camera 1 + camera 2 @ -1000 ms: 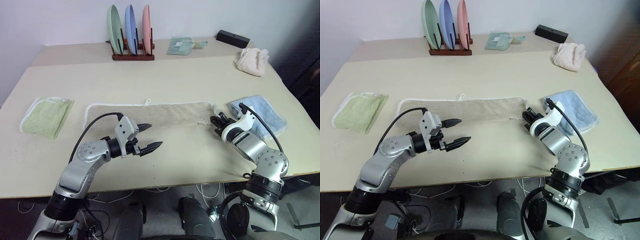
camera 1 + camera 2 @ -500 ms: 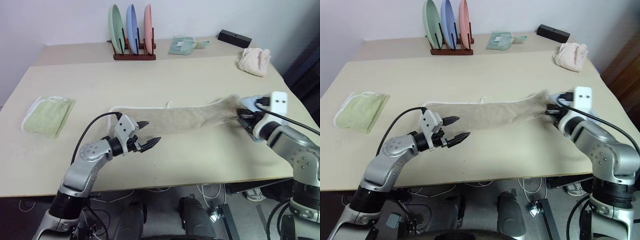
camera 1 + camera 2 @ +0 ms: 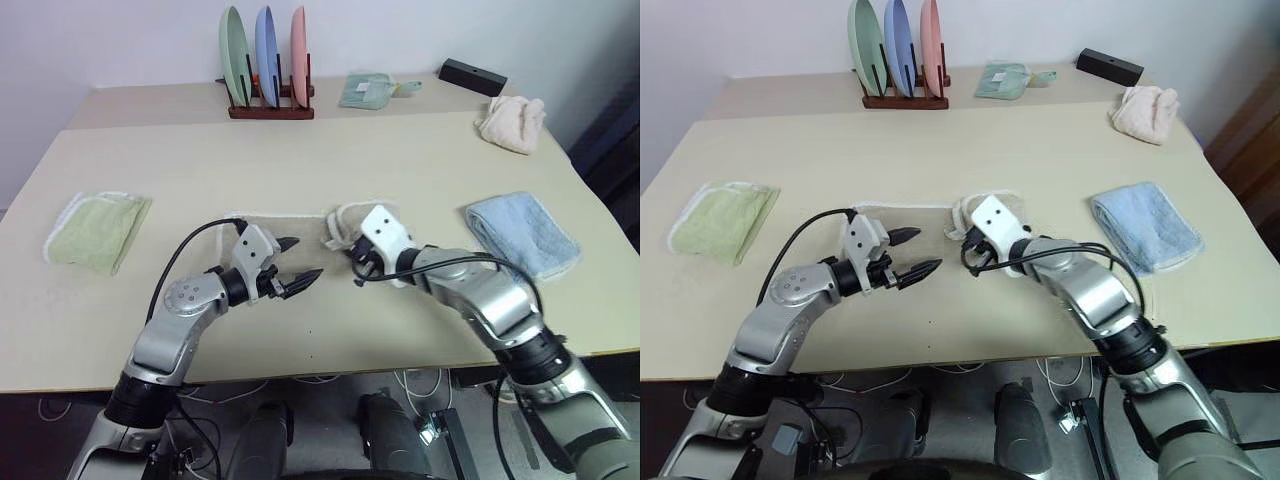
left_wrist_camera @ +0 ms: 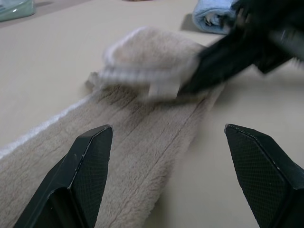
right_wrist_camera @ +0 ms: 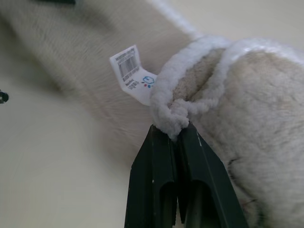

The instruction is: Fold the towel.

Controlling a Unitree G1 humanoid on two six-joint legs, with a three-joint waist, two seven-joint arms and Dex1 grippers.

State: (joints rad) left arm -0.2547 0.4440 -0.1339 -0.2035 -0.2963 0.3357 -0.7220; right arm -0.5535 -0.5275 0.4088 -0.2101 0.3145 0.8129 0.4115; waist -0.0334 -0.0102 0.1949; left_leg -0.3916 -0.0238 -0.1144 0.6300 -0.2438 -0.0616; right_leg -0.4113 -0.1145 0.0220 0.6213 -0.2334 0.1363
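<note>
Towel: the beige towel [image 3: 300, 228] lies near the middle of the tabletop [image 3: 330, 160], closer to the front edge than the back; its right end is doubled over leftward onto the rest, forming a rounded hump with the white corded edge on top.
Care tag: a small white printed label [image 5: 131, 73] sticks up from the towel just beside the pinched corner.
Right gripper: the right gripper [image 5: 175, 130] has its two black fingers pressed together on the towel's white corded edge, holding the folded-over end above the lower layer.
Left gripper: the left gripper [image 3: 296, 265] hovers over the front part of the tabletop by the towel's left part, fingers spread wide, gripping nothing.
Green towel: a folded light-green towel [image 3: 97, 230] near the left edge.
Blue towel: a folded light-blue towel [image 3: 522, 232] near the right edge.
Plate rack: a wooden rack [image 3: 270, 108] with three upright plates by the back edge.
</note>
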